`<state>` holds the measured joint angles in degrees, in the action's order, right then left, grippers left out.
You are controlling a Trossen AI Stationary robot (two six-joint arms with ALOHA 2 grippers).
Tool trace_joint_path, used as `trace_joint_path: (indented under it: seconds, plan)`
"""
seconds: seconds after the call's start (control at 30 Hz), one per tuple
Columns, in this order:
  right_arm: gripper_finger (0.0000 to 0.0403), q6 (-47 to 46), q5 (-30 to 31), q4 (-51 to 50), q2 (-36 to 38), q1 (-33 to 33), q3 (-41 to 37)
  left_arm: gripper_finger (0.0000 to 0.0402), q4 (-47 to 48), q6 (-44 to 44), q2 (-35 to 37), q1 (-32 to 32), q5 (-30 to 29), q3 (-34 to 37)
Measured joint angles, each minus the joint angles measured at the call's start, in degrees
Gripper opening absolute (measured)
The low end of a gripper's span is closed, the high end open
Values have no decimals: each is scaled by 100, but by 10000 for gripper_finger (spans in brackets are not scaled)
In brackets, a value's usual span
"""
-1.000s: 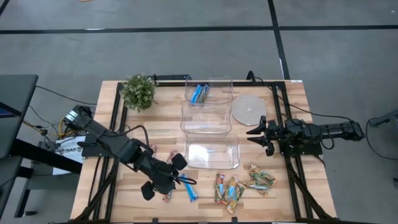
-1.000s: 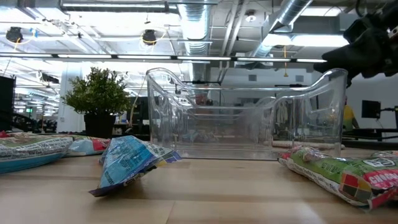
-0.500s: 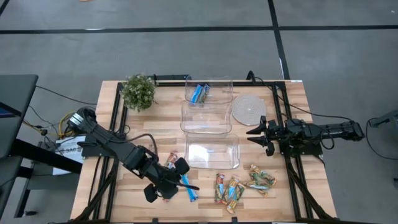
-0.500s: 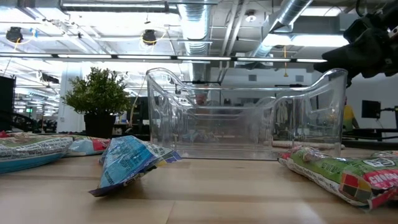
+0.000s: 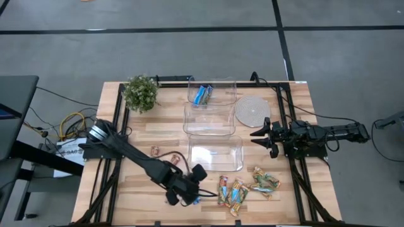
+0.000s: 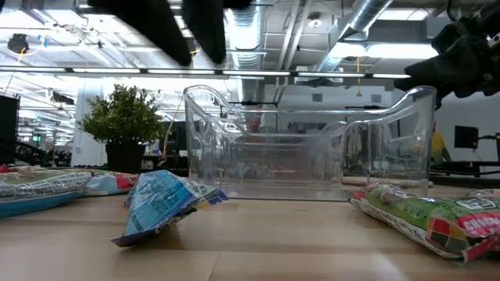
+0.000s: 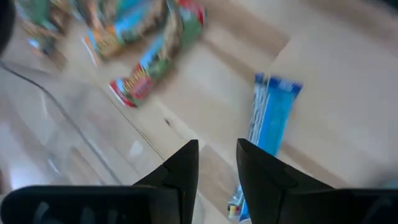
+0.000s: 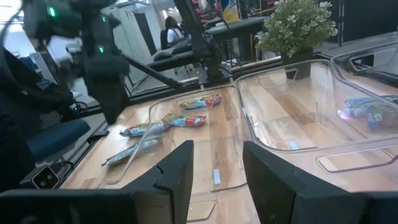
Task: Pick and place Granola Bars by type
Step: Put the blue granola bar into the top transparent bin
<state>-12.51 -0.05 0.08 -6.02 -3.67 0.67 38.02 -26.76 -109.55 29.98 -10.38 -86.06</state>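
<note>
Left tool (image 7: 217, 168) part-open, empty, poised above blue bar (image 7: 268, 121) near front tub (image 5: 215, 153), lined up for pickup. Right tool (image 5: 260, 133) parked beside that tub, part-open, empty.

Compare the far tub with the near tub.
The far tub holds blue bars; the near tub looks empty. The far tub stands by the plant; the near tub stands beside the loose bars. Both are clear plastic.
</note>
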Motion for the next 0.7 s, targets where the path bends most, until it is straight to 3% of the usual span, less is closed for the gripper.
trace_joint_path:
  seconds: [0.23,0.43,0.7]
  plan:
    - [133,-2,1,-2,0,1,0,102,59,-7,-530,-70,-75,0]
    - [134,-1,1,-2,-1,-1,0,104,366,142,-595,-73,360,0]
    - [134,-2,1,-2,-2,-1,0,146,375,132,-593,-73,478,191]
